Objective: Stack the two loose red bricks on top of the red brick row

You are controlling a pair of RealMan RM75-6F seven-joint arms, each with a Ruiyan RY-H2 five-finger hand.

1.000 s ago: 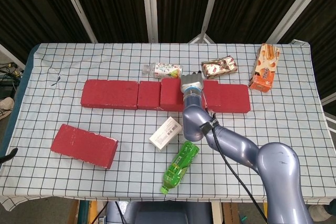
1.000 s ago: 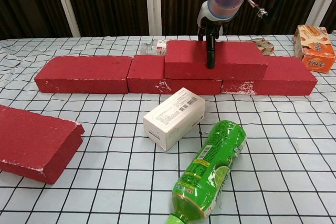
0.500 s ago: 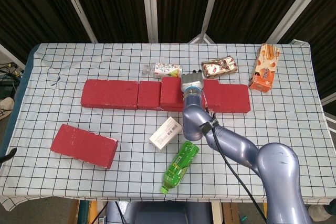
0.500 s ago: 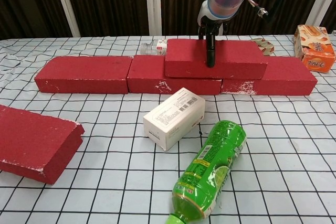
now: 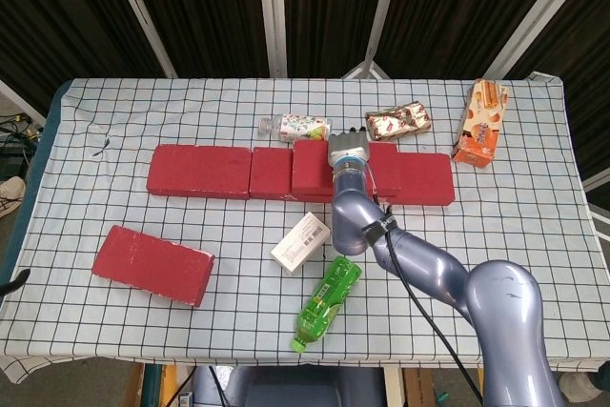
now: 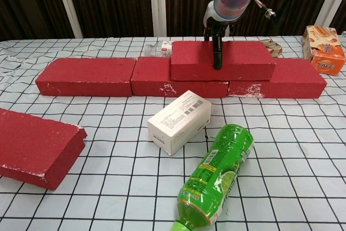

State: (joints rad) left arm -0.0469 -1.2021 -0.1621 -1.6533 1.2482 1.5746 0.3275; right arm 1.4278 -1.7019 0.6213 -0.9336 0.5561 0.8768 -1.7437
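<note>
- My right hand [image 6: 215, 36] is down on the stacked red brick [image 6: 223, 60]; from the chest view I see a dark finger [image 6: 217, 52] lying across the brick's top and front face, the rest of the hand behind it. It looks clamped on that brick, finger in front and hand over the back edge.
- In the head view the right hand is mostly hidden under its own wrist [image 5: 348, 152], so I rely on the chest view for the grip.
- The stacked brick sits on top of the red brick row [image 6: 86, 76], over the joint between the middle brick and the right-hand brick. It lies flat and roughly parallel to the row.
- The row runs across the bench [image 5: 124, 102], three bricks end to end, touching.
- The second loose red brick [image 6: 35, 147] lies flat at the near left of the bench, well apart from the row and angled to it.
- My left hand shows only as a dark fingertip at the left edge of the head view.
- A white carton [image 6: 179, 121] lies just in front of the row; a green bottle [image 6: 216, 174] lies on its side near it, cap toward me.
- Behind the row: a small clear bottle [image 5: 295, 127] on its side, a foil snack pack [image 5: 397, 122], and an orange box [image 5: 479, 123] at the far right.
</note>
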